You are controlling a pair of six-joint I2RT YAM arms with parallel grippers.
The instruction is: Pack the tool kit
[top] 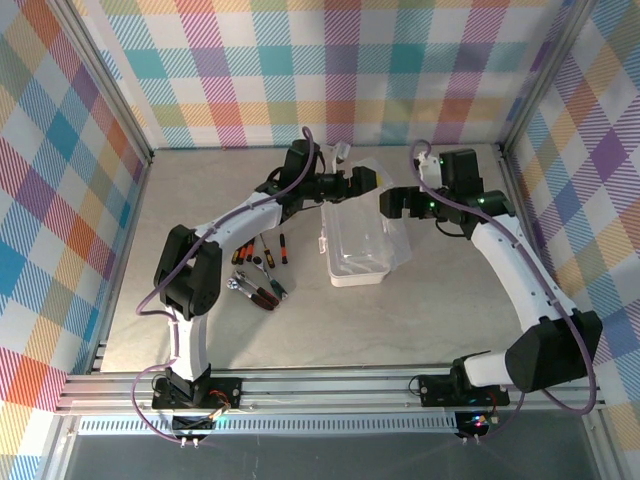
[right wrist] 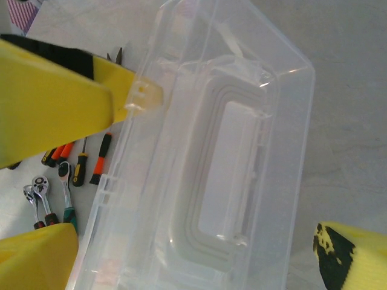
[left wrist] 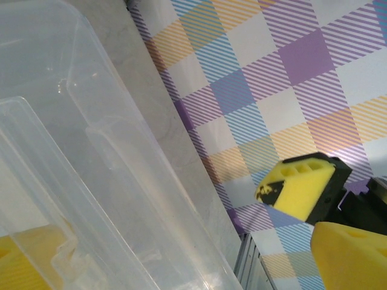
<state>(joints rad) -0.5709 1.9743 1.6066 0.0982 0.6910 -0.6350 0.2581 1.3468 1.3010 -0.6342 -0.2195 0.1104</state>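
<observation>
the tool kit [top: 357,250] sits mid-table, its translucent case open and looking bare inside, so by my reading the packing proper is not yet begun. to its left the screwdrivers [top: 262,250] and ratchets [right wrist: 41,184] lie loose on the table [top: 450,300], near the case but apart from it, handy for the left arm to fetch. the left gripper [top: 366,180] hangs at the case's far end, jaws spread wide, one finger showing through the clear lid [right wrist: 230,175]; i see nothing pinched. the right gripper [top: 393,203] faces it from the right, jaws wide as well, holding nothing. i judge both are placed there to mind the raised lid so the case is open for loading.
</observation>
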